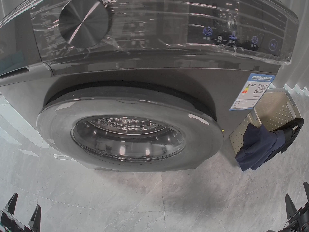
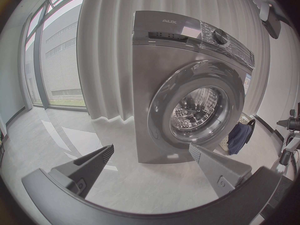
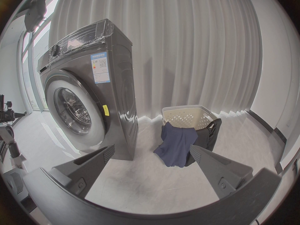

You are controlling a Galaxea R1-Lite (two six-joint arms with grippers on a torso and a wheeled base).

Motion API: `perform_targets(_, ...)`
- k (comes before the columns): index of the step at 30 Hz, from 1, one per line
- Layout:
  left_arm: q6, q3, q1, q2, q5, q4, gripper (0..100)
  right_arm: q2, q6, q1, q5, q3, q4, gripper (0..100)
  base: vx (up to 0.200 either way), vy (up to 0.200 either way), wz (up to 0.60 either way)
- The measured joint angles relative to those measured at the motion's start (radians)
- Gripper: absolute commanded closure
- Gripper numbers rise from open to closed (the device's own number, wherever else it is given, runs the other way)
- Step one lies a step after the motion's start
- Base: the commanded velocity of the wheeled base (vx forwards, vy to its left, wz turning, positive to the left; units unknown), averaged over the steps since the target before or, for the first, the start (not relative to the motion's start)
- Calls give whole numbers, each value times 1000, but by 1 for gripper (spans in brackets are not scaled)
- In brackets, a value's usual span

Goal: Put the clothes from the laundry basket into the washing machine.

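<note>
Beside the dark grey metal front-loading washing machine [image 1: 135, 81], on the robot's right, a cream perforated plastic laundry basket [image 1: 278, 105] stands on the pale grey marbled tile floor [image 1: 161, 197]. The basket sits close to the machine's side panel.

Clothes:
- A navy blue cloth garment [image 1: 257, 145] is draped over the basket rim nearest the machine's front corner. Its lower part hangs down outside the basket wall toward the floor.
- A black garment [image 1: 291, 131] lies over the same rim, touching the navy one on the side away from the machine.

Machine:
- The round door with its glass porthole [image 1: 128, 137] is shut against the front panel. The steel drum shows through the glass.
- A round metal dial [image 1: 84, 21] sits on the control panel above the door, under clear plastic film.
- A blue-and-white label [image 1: 252, 91] is stuck on the front panel beside the door, on the basket side.

Grippers:
- The left gripper [image 1: 22, 210] hangs low in front of the machine, apart from the door, jaws spread wide and holding nothing.
- The right gripper [image 1: 296, 194] hangs low in front of the basket, apart from the clothes, jaws likewise wide and empty.

A white pleated curtain [image 3: 187, 47] hangs behind the machine.
</note>
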Motion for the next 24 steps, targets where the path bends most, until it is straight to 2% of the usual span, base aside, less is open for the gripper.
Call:
perform_targets(7,0,0,0,0,0,0,0,0,0,1,1,0,0,0,0,0,0)
perform_targets(19,0,0,1,0,0,0,0,0,0,1,0,0,0,0,0,200,0)
perform_targets(24,0,0,0,0,0,0,0,0,0,-1,0,0,0,0,0,0,0)
